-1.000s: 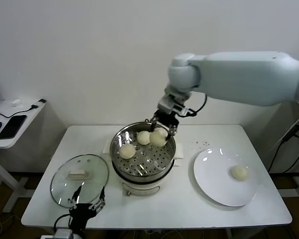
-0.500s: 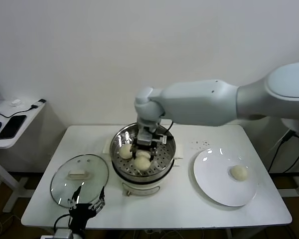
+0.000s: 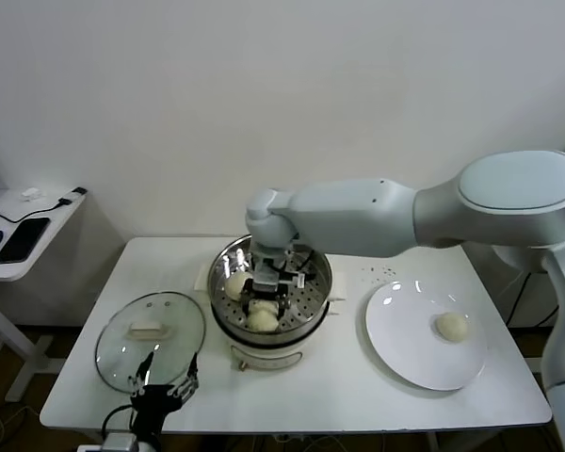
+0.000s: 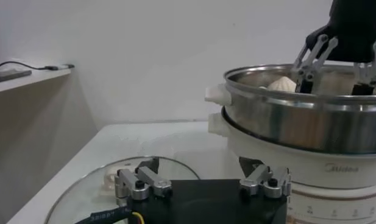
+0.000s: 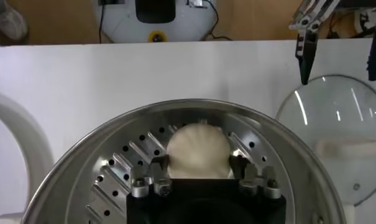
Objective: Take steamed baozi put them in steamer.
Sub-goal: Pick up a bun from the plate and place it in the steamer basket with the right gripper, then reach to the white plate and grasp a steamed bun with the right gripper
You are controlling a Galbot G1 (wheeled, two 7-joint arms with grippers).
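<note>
So the right gripper (image 3: pixel 264 299) just swung down inside the shiny round steel steamer (image 3: pixel 311 311) and spread its fingers either side of a cream-white domed baozi (image 5: pixel 197 151), now resting on the perforated tray. Three buns in; one left on the flat white plate (image 3: pixel 405 358). Left gripper (image 3: pixel 165 388) idles wide by the glass lid (image 3: pixel 122 353).

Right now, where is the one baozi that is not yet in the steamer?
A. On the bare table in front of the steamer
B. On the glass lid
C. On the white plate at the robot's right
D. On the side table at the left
C: a single baozi lies on the white plate, apart from the steamer, where the right gripper is down among the others.
</note>
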